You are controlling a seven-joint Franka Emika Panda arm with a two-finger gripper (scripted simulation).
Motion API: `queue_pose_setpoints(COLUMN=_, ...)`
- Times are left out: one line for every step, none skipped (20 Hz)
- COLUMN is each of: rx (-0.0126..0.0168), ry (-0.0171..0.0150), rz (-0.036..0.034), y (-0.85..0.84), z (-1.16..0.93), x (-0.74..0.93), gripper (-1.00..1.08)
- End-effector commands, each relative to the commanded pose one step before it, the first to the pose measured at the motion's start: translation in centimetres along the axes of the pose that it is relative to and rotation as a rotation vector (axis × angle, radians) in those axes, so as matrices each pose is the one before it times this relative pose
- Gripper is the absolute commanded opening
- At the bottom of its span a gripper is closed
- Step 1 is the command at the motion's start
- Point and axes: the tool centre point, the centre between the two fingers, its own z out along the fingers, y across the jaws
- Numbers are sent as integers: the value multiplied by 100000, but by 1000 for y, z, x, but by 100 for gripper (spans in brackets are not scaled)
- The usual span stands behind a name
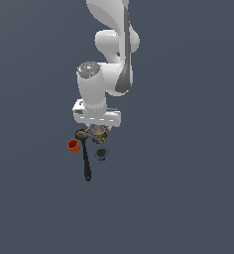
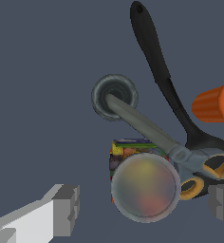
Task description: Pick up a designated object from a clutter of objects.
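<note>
The designated object, a squat can (image 2: 142, 187) with a pale grey-pink top and a blue, yellow and red label, sits directly below my gripper (image 2: 142, 209). One grey finger (image 2: 61, 209) stands on one side of it and the other finger (image 2: 223, 206) on the opposite side, both apart from the can, so the gripper is open. In the exterior view the can (image 1: 99, 133) peeks out just under the white hand, with the gripper (image 1: 98, 128) right above it. The clutter of objects lies close around.
Orange-handled scissors (image 2: 199, 166) lie beside the can's top, their grey blades reaching onto a dark teal-grey can (image 2: 115, 97). A long black ladle (image 2: 156, 61) runs past them. An orange cup (image 2: 217, 102) stands next to the ladle's bowl. The floor is plain dark grey.
</note>
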Motion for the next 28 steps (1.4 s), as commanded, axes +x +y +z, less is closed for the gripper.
queue_pose_setpoints(rx=-104, ry=336, rz=784, y=497, z=858, x=-641, gripper=100)
queue_pose_setpoints(rx=-37, ry=64, rz=243, y=151, z=255, x=-203, gripper=100)
queue_pose_setpoints(rx=-35, ry=56, rz=214, y=132, z=219, x=-178, gripper=100)
queue_pose_setpoints(rx=-32, ry=47, rz=180, y=111, z=184, x=-152, gripper=100)
queue_pose_setpoints(rx=-25, ry=37, rz=140, y=88, z=150, x=-125, gripper=100)
queue_pose_setpoints(rx=-21, ry=30, rz=114, y=70, z=115, x=-98, gripper=100)
queue_pose_setpoints(rx=-16, ry=21, rz=80, y=50, z=82, x=-70, gripper=100)
queue_pose_setpoints(rx=-9, ry=12, rz=46, y=29, z=49, x=-42, gripper=100)
queue_pose_setpoints(rx=0, ry=0, rz=0, y=3, z=18, x=-13, gripper=100)
queue_pose_setpoints(rx=13, ry=-101, rz=-40, y=-36, z=-79, x=60, gripper=100)
queue_pose_setpoints(rx=0, ry=0, rz=0, y=0, z=26, x=-2, gripper=100)
queue_pose_setpoints(rx=0, ry=0, rz=0, y=1, z=79, x=-5, gripper=100)
queue_pose_setpoints(rx=0, ry=0, rz=0, y=1, z=132, x=-8, gripper=100)
queue_pose_setpoints(rx=0, ry=0, rz=0, y=2, z=185, x=-10, gripper=100)
queue_pose_setpoints(rx=0, ry=0, rz=0, y=2, z=238, x=-13, gripper=100)
queue_pose_setpoints(rx=0, ry=0, rz=0, y=3, z=289, x=-15, gripper=100)
queue_pose_setpoints(rx=-48, ry=28, rz=41, y=17, z=325, x=-20, gripper=100)
queue_pose_setpoints(rx=0, ry=0, rz=0, y=4, z=388, x=-16, gripper=100)
queue_pose_setpoints(rx=0, ry=0, rz=0, y=4, z=435, x=-16, gripper=100)
queue_pose_setpoints(rx=0, ry=0, rz=0, y=3, z=481, x=-15, gripper=100)
queue_pose_setpoints(rx=-28, ry=28, rz=28, y=13, z=460, x=-15, gripper=100)
queue_pose_setpoints(rx=0, ry=0, rz=0, y=1, z=422, x=-8, gripper=100)
queue_pose_setpoints(rx=0, ry=0, rz=0, y=0, z=370, x=-4, gripper=100)
queue_pose_setpoints(rx=0, ry=0, rz=0, y=-1, z=318, x=-2, gripper=100)
queue_pose_setpoints(rx=0, ry=0, rz=0, y=-1, z=268, x=-1, gripper=100)
queue_pose_setpoints(rx=11, ry=37, rz=29, y=13, z=201, x=-3, gripper=100)
queue_pose_setpoints(rx=0, ry=0, rz=0, y=-2, z=169, x=1, gripper=100)
queue_pose_setpoints(rx=0, ry=0, rz=0, y=-1, z=120, x=1, gripper=100)
